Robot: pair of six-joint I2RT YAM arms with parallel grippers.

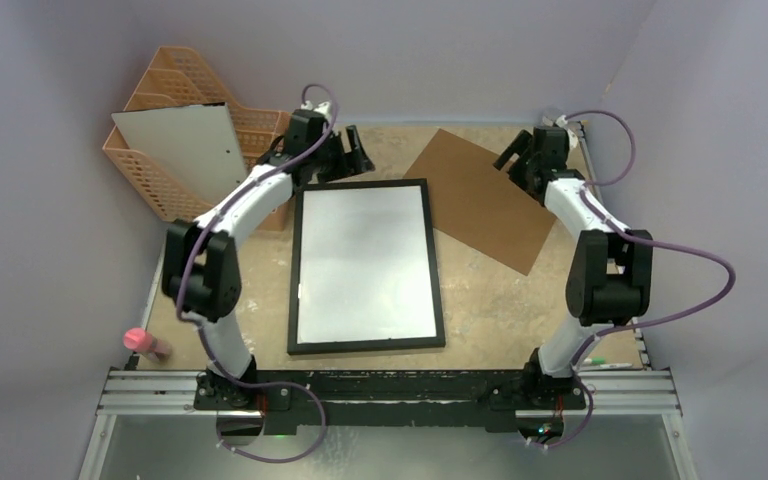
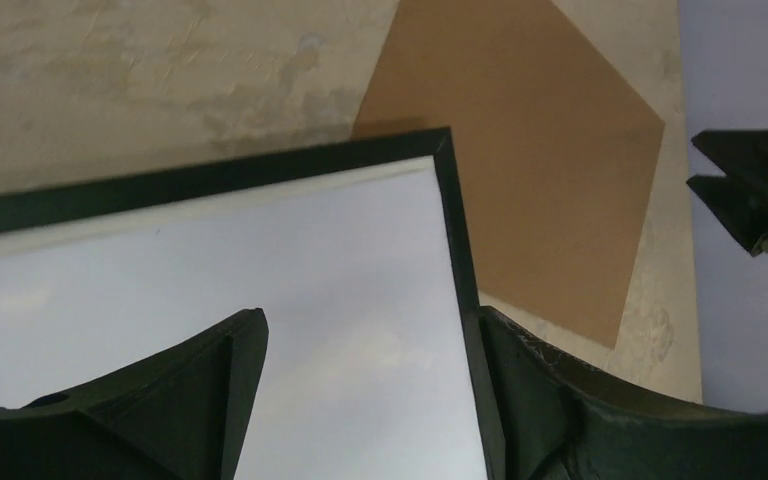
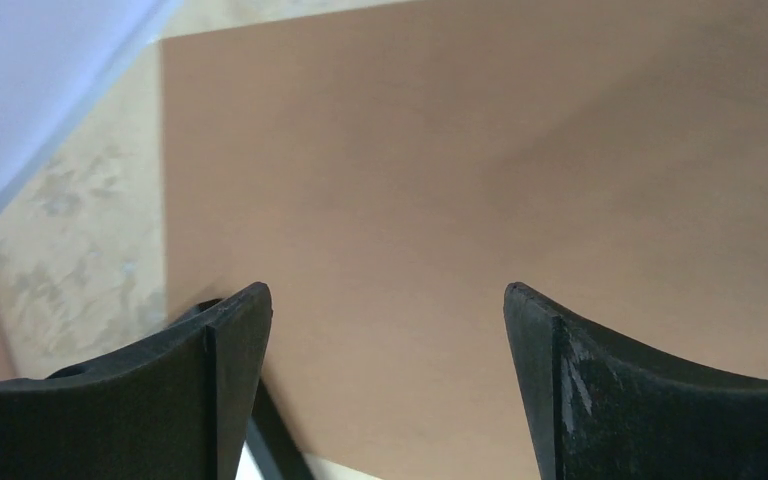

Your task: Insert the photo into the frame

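The frame lies flat mid-table, a thin black border around a pale blank pane. The photo is out of view in every frame. My left gripper hovers over the frame's far edge. In the left wrist view it stands open above the pane, near the frame's far right corner. Nothing is between its fingers. My right gripper hangs over the far end of the brown backing board. In the right wrist view it is open and empty above that board.
An orange basket organiser stands at the back left with a pale board leaning in it. A pink object lies at the near left edge and a pen at the near right. Walls close in on both sides.
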